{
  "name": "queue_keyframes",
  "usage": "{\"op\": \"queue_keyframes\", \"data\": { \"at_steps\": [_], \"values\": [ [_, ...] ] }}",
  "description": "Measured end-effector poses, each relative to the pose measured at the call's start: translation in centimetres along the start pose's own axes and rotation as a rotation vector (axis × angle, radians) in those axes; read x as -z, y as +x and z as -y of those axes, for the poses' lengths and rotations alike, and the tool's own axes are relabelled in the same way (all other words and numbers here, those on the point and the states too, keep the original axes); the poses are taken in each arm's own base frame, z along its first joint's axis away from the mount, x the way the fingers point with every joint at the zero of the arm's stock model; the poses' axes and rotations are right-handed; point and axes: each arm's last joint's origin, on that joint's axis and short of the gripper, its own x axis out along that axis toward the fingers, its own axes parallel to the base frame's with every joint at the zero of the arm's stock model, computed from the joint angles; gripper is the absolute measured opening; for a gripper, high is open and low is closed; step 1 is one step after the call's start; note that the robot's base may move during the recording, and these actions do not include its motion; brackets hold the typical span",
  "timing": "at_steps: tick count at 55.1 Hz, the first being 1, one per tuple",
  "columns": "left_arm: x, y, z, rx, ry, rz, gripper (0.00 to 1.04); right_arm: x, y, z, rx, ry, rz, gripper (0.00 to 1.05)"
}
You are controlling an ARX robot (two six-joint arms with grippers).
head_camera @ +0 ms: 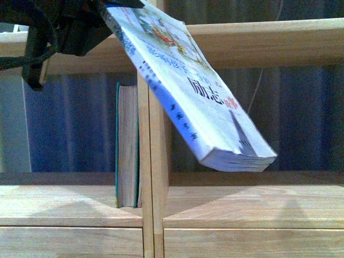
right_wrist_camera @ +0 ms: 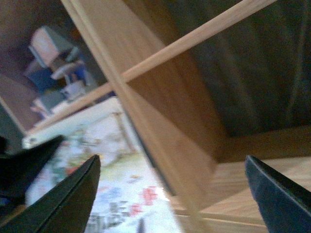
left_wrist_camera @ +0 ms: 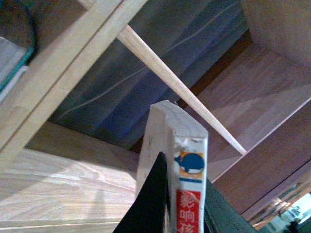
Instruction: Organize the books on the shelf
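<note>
My left gripper (head_camera: 99,16) is shut on the top end of the white paperback (head_camera: 188,91), which slants down to the right in front of the shelf (head_camera: 269,40). Its low corner hangs above the right compartment's floor. In the left wrist view the black fingers (left_wrist_camera: 150,204) pinch the paperback (left_wrist_camera: 187,165) on both sides, beside the whale logo and red strip. The teal book (head_camera: 127,145) stands upright in the left compartment against the divider (head_camera: 153,215). My right gripper (right_wrist_camera: 170,194) is open, with the divider (right_wrist_camera: 160,121) and the paperback's cover (right_wrist_camera: 112,165) beyond its fingers.
A blue-grey curtain (head_camera: 70,123) hangs behind the open compartments. Drawer fronts (head_camera: 252,244) run below the shelf floor. The teal book's edge (left_wrist_camera: 14,53) shows in the left wrist view. Blurred clutter (right_wrist_camera: 53,63) lies on the upper shelf in the right wrist view.
</note>
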Motion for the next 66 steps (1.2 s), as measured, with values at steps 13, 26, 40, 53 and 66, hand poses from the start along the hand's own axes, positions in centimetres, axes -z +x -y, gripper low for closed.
{"op": "queue_keyframes", "data": {
  "at_steps": [13, 26, 40, 53, 66],
  "values": [
    [-1.6, -3.0, 0.3, -0.075, 0.145, 0.010, 0.07, 1.2, -0.4, 5.5, 0.267, -0.200, 0.024, 0.98],
    [-3.0, -7.4, 0.0, -0.235, 0.400, 0.001, 0.07, 3.4, -1.7, 7.4, 0.307, -0.221, -0.013, 0.98],
    [-4.5, -10.7, 0.1, -0.334, 0.624, -0.005, 0.07, 3.4, -2.0, 7.1, 0.304, -0.241, -0.022, 0.97],
    [-5.4, -13.7, -0.6, -0.416, 0.843, -0.025, 0.07, 6.4, -4.4, 6.9, 0.441, -0.461, -0.193, 0.60],
    [-6.9, -15.6, -4.2, -0.498, 0.983, -0.044, 0.07, 8.9, -6.7, 7.0, 0.422, -0.500, -0.217, 0.24]
  ]
}}
